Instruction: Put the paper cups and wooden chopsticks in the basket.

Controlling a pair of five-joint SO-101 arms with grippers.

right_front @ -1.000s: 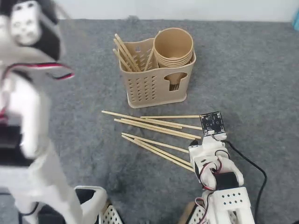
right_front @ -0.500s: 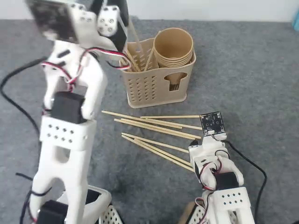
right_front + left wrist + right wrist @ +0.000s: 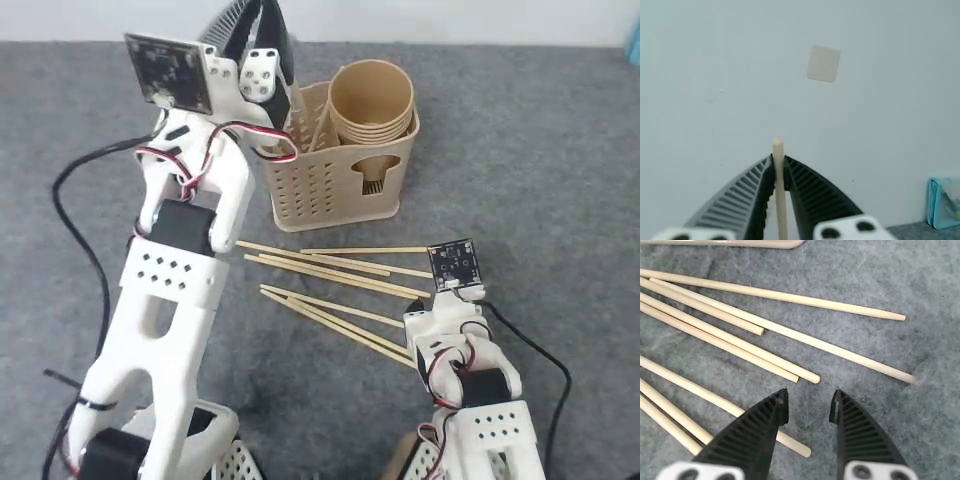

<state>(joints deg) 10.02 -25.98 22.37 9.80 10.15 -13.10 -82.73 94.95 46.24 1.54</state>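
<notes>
**Wooden stick held over the basket, more still on the mat**

We judge the job a good half done. The stack of tan paper cups [image 3: 371,98] already sits in the right-hand compartment of the beige perforated plastic basket [image 3: 320,185], and a few sticks lean in the other compartment. What remains is the spread of loose wooden chopsticks [image 3: 330,270] lying on the grey felt mat [image 3: 540,150] just in front of the basket, plus the one now in hand.

The left gripper [image 3: 778,161] is clenched on a single pale wooden chopstick [image 3: 778,200], which stands upright between its ribbed fingers. From the high view that gripper [image 3: 258,22] hangs above the basket's left compartment, with the stick angled down towards it. We take it the piece is about to be dropped in.

The right gripper [image 3: 809,395] has its fingers parted and holds nothing. It sits low over the near ends of the loose sticks [image 3: 740,347].

Against a second ago, the left arm has swung from the table's far left edge up to the basket. The right arm and the scattered sticks have not shifted.
</notes>
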